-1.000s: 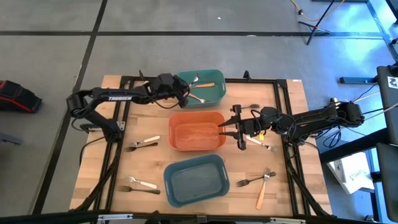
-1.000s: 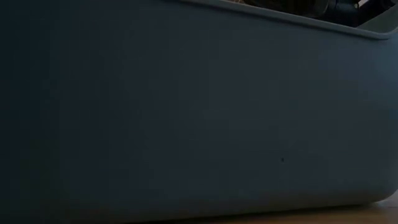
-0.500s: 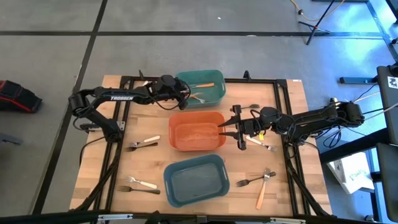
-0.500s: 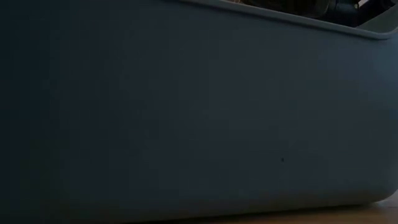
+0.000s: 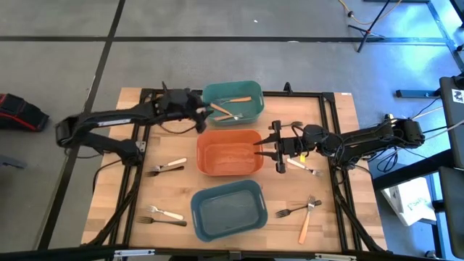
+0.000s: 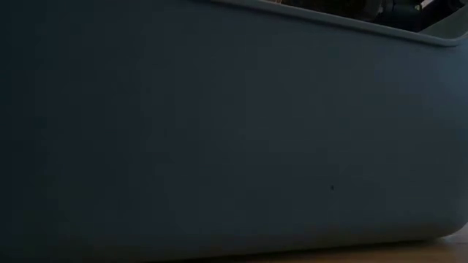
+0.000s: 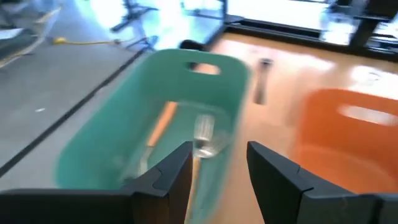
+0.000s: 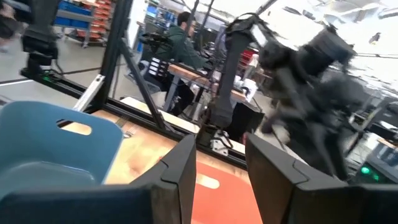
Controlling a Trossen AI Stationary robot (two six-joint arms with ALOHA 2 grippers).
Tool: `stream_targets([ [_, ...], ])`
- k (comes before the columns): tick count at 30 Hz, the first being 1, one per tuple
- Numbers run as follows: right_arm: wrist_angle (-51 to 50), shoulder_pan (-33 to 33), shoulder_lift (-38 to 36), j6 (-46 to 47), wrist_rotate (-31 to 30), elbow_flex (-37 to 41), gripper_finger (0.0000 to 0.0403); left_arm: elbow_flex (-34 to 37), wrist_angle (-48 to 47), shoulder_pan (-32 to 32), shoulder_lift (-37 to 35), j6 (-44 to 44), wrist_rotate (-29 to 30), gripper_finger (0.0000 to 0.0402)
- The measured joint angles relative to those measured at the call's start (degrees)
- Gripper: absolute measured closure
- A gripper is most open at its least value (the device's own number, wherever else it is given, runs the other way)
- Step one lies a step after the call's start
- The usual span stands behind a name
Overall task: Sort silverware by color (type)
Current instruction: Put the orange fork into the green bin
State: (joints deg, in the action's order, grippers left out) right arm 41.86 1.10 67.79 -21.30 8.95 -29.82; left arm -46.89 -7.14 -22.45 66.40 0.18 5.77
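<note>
While most of the silverware is lying loose on the wooden table (image 5: pixel 116 181), two forks are sitting inside the teal bin (image 5: pixel 233 102): a wooden-handled fork (image 5: pixel 238 99) along the far side and another wooden-handled fork (image 5: pixel 224 111) nearer the bin's left end. The left wrist view is showing the same bin with a fork head and an orange-brown handle in it, blurred.

Orange bin (image 5: pixel 230 153): sitting at the table's middle, with nothing visible in it.

Blue-grey bin (image 5: pixel 229 209): sitting nearest the camera side; its inside is looking bare. Its wall is filling nearly all of the low view.

Loose pieces: a cream-handled fork (image 5: pixel 167 167) left of the orange bin; two forks (image 5: pixel 161 216) lying close together left of the blue-grey bin; a dark fork (image 5: pixel 292 125) at the far right; a fork (image 5: pixel 304 169) just beside the right gripper; a dark fork (image 5: pixel 294 211) and a wooden-handled fork (image 5: pixel 307 221) right of the blue-grey bin.

Left gripper (image 5: pixel 201 109): hanging at the teal bin's left end, fingers spread and holding nothing, as the wrist view is showing.

Right gripper (image 5: pixel 274 148): hovering at the orange bin's right rim, fingers parted and carrying nothing.

A person is showing in the room behind, in the right wrist view.
</note>
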Motion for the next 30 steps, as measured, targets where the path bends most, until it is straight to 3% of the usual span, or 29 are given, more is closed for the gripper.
stream_targets([
  [5,0.0,0.0,0.0,0.0,-0.4,0.0,0.0279,0.0,-8.1,6.2,-5.1,-0.5,-3.6,0.0254],
  [14,0.0,0.1,0.0,1.7,-0.4,0.0,0.0279,0.0,-22.8,17.6,-6.6,-8.7,-3.4,0.0256],
  [22,-0.2,0.0,0.0,1.6,-0.4,0.0,0.0279,0.0,-26.6,26.1,-9.2,-13.6,10.8,0.0257],
  [30,-2.9,2.2,-3.1,7.8,-2.8,0.0,0.0279,0.0,-35.3,28.7,-13.6,-21.3,13.2,0.0257],
])
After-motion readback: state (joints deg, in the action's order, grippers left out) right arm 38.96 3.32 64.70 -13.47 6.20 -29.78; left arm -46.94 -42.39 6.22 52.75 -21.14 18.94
